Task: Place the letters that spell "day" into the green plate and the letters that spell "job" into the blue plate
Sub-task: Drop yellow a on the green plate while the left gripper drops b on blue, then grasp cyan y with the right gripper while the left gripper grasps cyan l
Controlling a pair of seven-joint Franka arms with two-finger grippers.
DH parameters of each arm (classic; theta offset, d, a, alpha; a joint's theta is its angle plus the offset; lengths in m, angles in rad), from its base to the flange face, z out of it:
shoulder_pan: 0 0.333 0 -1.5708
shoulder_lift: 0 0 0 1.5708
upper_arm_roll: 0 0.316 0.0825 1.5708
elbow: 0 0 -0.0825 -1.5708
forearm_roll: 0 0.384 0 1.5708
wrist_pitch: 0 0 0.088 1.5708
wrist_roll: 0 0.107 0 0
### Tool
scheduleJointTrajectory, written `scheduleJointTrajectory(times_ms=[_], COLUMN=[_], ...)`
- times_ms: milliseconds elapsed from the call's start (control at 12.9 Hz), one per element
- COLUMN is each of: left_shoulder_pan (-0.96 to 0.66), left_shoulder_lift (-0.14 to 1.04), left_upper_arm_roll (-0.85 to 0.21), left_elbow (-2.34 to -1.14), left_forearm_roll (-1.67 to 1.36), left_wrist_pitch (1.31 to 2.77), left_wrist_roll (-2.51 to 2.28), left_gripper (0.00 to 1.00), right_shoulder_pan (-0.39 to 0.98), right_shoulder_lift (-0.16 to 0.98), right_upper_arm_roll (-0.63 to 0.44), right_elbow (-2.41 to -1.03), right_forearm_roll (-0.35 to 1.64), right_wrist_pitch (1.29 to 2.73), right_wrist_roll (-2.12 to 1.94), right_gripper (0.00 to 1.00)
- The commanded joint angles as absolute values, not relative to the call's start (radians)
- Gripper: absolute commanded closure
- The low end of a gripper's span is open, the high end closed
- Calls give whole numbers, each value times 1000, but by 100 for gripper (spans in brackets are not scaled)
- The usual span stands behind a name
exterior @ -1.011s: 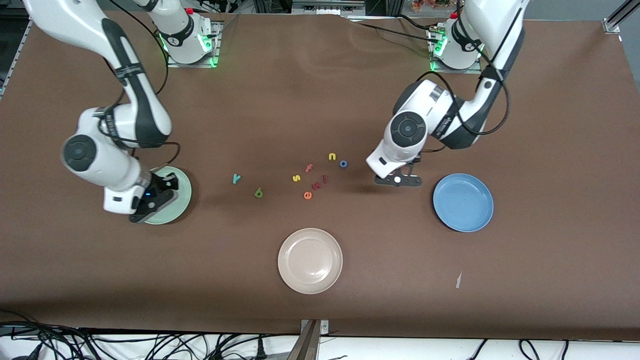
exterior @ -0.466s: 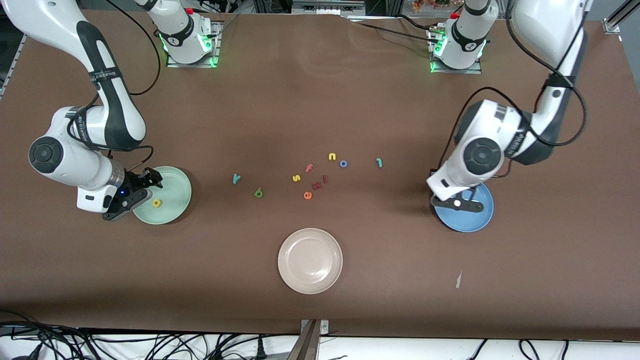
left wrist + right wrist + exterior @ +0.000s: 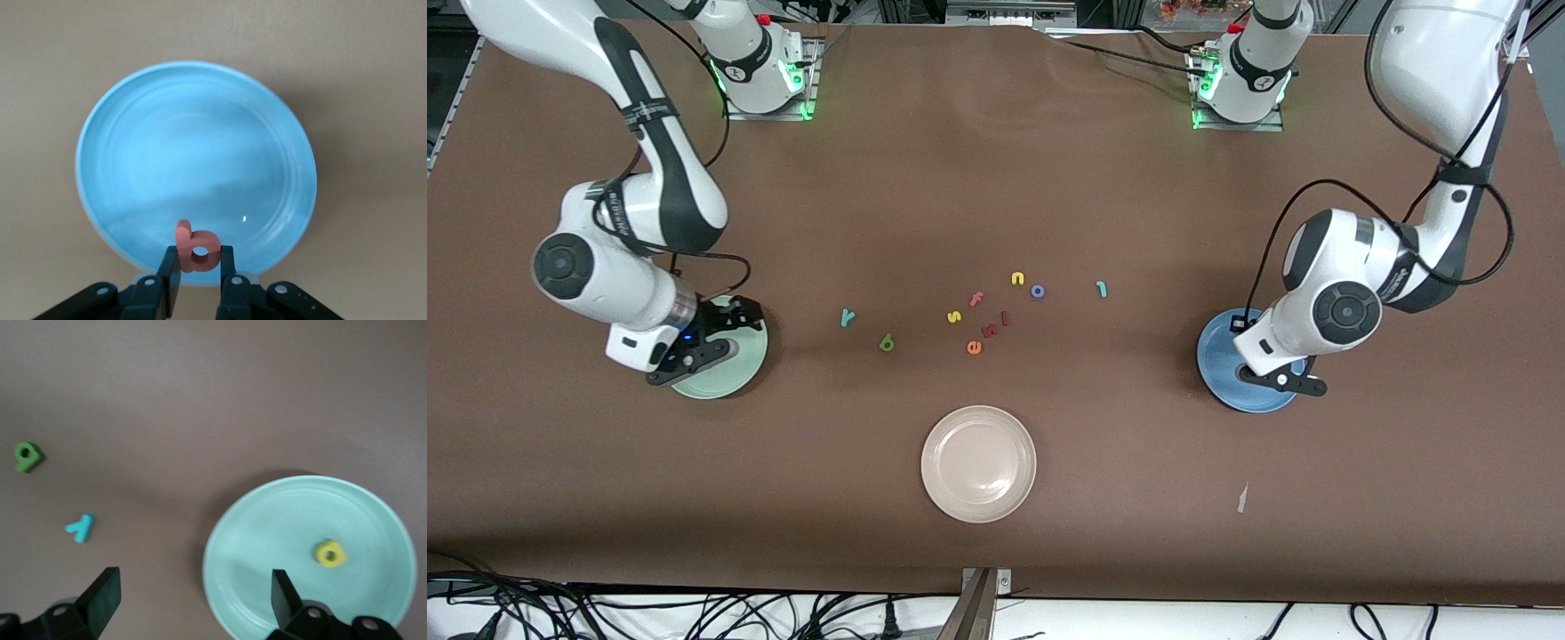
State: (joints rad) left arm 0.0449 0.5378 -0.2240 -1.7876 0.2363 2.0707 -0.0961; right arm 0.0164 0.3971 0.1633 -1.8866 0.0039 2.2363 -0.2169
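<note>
In the left wrist view my left gripper (image 3: 198,263) is shut on the pink b (image 3: 197,247) and hangs over the blue plate's (image 3: 193,147) edge; from the front it (image 3: 1285,380) covers part of that plate (image 3: 1218,356). My right gripper (image 3: 193,600) stands open and holds nothing, over the rim of the green plate (image 3: 280,533), where the yellow a (image 3: 329,553) lies. On the cloth lie the teal y (image 3: 847,316), green d (image 3: 887,342), blue o (image 3: 1038,291) and teal j (image 3: 1102,287). From the front, the right gripper (image 3: 729,331) hides the a on the green plate (image 3: 734,373).
A beige plate (image 3: 978,462) sits nearer the front camera than the letters. Other loose letters lie mid-table: yellow s (image 3: 954,316), salmon f (image 3: 976,299), yellow n (image 3: 1017,278), orange e (image 3: 974,347). A paper scrap (image 3: 1241,498) lies near the front edge.
The left gripper has carried the pink b from beside the loose letters to over the blue plate. The right gripper opened, leaving the yellow a in the green plate, and shifted above it.
</note>
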Motion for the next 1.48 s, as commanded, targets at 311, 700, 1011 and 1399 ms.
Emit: scheduleJointTrajectory(times_ms=[311, 700, 1011, 1399], left_shoulder_pan=[68, 63, 55, -46], left_shoulder_lift=[585, 503, 492, 560], left_upper_arm_roll=[-239, -325, -428, -477], left_elbow=[-1779, -1770, -1782, -1789], left_forearm_roll=[252, 195, 120, 112], left_wrist_pitch=[2102, 1987, 1980, 2020], left_wrist_roll=[-83, -116, -330, -676], left_gripper=[0, 0, 0, 0], right_shoulder_pan=[258, 270, 276, 321], right_shoulder_lift=[443, 465, 460, 477], right_upper_arm_roll=[132, 98, 95, 94], right_elbow=[-1914, -2046, -2114, -2114], right_forearm_roll=[17, 81, 91, 91], right_wrist_pitch=[2358, 2517, 2566, 2586], right_wrist_roll=[464, 601, 604, 612], right_gripper=[0, 1, 2, 8])
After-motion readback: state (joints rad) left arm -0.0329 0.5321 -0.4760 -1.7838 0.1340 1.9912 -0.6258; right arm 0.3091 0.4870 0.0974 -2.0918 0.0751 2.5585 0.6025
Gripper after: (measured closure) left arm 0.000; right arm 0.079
